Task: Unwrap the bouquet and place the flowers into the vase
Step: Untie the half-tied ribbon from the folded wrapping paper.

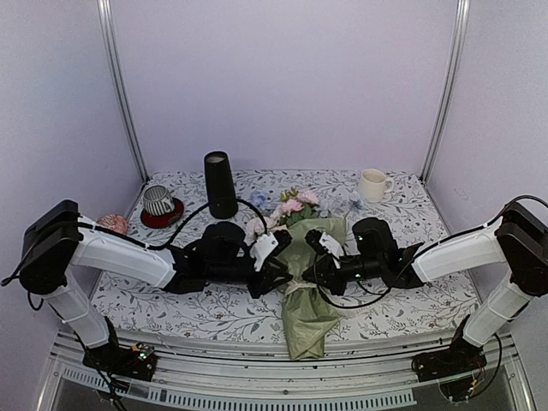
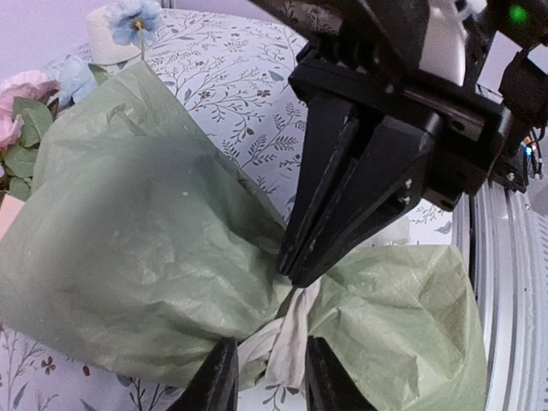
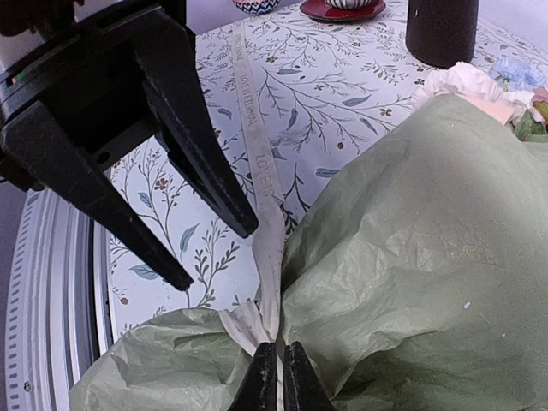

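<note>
The bouquet (image 1: 304, 282) lies flat mid-table in the overhead view, its flowers (image 1: 291, 205) toward 12 o'clock and the tail of its paper (image 1: 306, 330) reaching the near edge at 6 o'clock. At its waist the ribbon (image 3: 267, 214) is gathered into a tie. The right gripper (image 3: 276, 355), in from 3 o'clock, is clenched on the ribbon right at the knot. The left gripper (image 2: 271, 347), in from 9 o'clock, stands released, fingers astride the ribbon without pinching it. The step looks like untying. To do it well, the left fingers should take ribbon only, never paper. The pull should then run low along the free tail lying on the table (image 1: 411, 282), so the knot slips instead of dragging the bundle. The vase (image 1: 220, 184) stands upright at 11 o'clock, well apart.
</note>
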